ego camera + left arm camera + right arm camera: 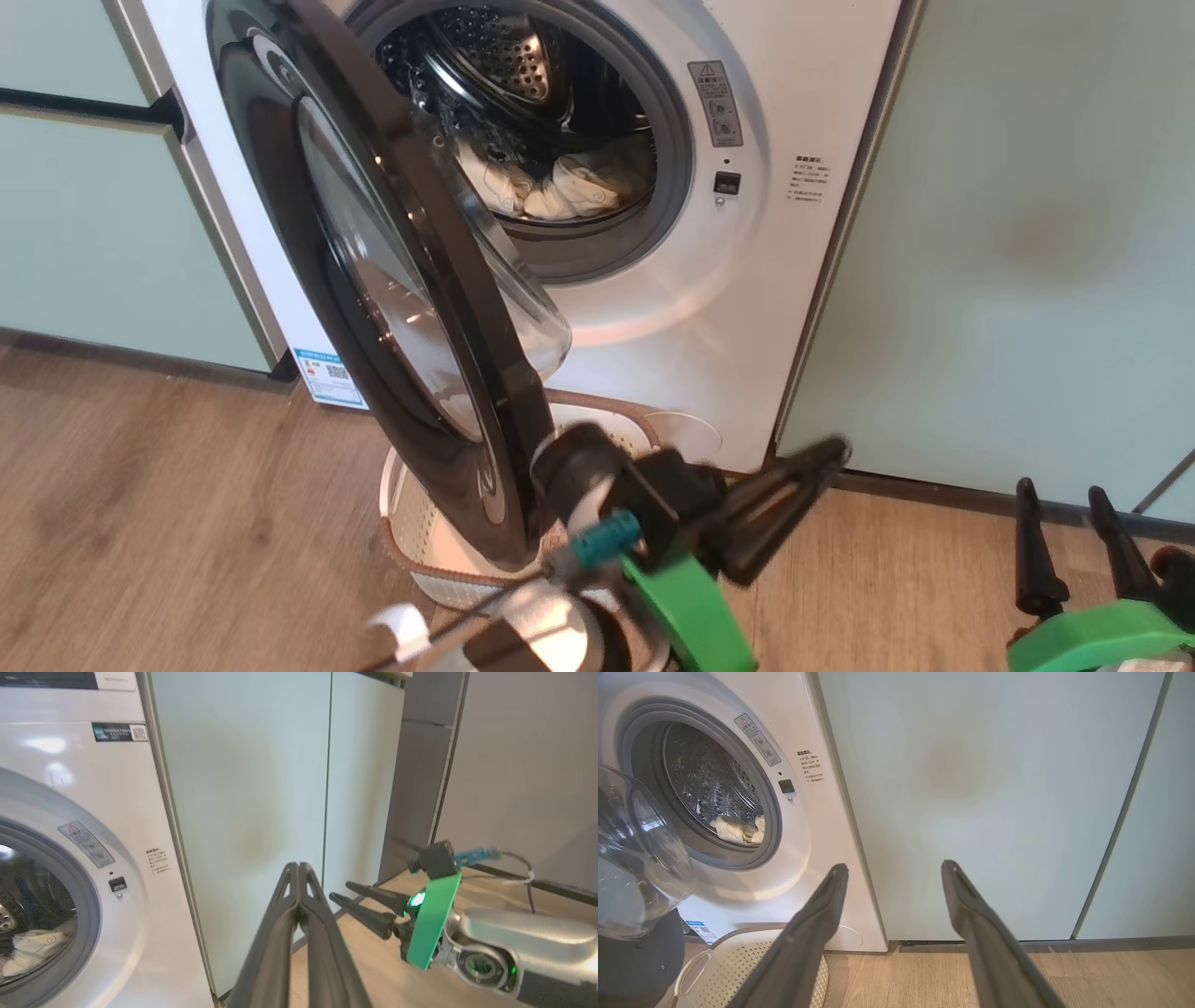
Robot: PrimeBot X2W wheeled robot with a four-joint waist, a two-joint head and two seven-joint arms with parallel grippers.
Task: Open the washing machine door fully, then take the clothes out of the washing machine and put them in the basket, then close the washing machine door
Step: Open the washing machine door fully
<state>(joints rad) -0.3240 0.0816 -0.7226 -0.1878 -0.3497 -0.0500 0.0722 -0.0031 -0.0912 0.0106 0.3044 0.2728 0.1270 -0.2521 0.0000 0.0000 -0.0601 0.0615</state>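
Two claws hover before the washing machine (794,280): left gripper (829,455) pressed together, right gripper (1062,493) spread. The washing machine door (373,280) stands part open; the basket (415,527) sits at the machine's foot, clothes (560,191) inside the drum.

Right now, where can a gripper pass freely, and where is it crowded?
Free: the washing machine mouth right of the door edge, above the clothes; the floor between left gripper and right gripper, below the cabinet. Crowded: the basket, under the door's lower rim.

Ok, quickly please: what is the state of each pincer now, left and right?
Left pincer: closed, dark fingers pressed together, holding nothing.
Right pincer: open, holding nothing, pointing toward the pale green cabinet panel.
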